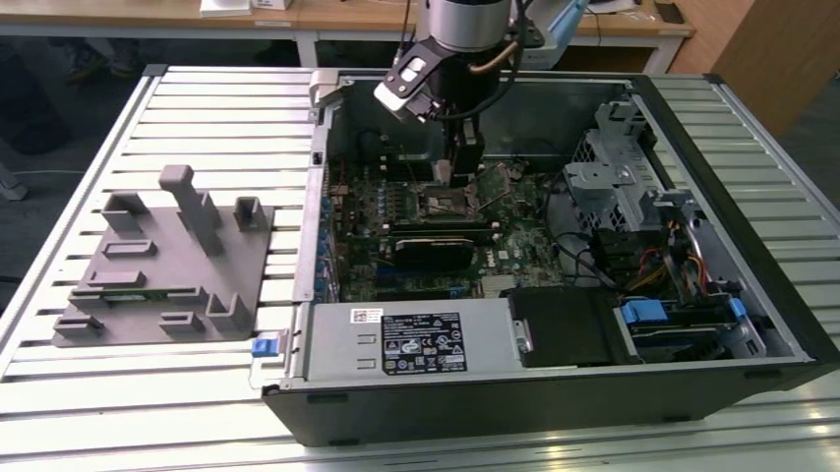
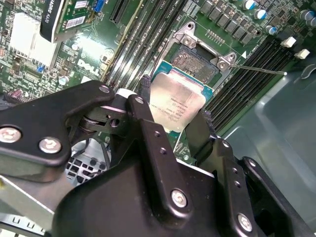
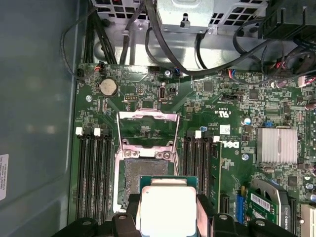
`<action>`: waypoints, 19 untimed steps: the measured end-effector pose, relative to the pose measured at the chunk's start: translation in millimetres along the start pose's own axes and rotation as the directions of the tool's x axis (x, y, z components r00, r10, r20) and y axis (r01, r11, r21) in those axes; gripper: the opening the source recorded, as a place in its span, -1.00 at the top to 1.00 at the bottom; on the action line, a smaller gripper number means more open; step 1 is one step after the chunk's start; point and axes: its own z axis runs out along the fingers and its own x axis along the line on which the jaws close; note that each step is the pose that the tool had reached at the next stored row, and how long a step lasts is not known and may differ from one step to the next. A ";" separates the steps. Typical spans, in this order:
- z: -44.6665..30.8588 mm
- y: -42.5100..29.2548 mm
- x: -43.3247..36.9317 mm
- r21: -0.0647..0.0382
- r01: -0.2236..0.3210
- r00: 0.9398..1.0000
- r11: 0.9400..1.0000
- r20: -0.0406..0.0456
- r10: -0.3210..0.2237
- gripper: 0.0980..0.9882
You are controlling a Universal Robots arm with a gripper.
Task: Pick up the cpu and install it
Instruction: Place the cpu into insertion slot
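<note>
The cpu [image 2: 176,104], a flat square chip with a silvery top and a thin green rim, is held by two opposite edges in my gripper [image 2: 174,101], which is shut on it. It hangs just above the motherboard, beside and partly over the open socket [image 2: 197,61]. In the first wrist view the cpu [image 3: 166,206] sits between the black fingers [image 3: 205,210], with the bare socket [image 3: 143,173] and its raised metal load plate [image 3: 147,129] just beyond it. In the exterior view my gripper [image 1: 447,174] reaches down into the open computer case [image 1: 735,324], over the socket [image 1: 447,204].
Memory slots [image 3: 94,173] flank the socket on both sides. A black card [image 1: 444,248] lies near the socket, and a drive cage [image 1: 624,187] and cables fill the exterior view's right. A power supply [image 1: 407,339] sits at the front. A grey fixture plate [image 1: 164,261] lies outside the case.
</note>
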 end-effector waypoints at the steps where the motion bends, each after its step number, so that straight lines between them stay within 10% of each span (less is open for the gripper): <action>1: 0.5 0.0 0.2 0.000 0.000 1.000 1.000 0.000 0.000 0.02; 19: 27.2 0.7 10.0 0.000 0.000 1.000 1.000 -0.005 0.000 0.02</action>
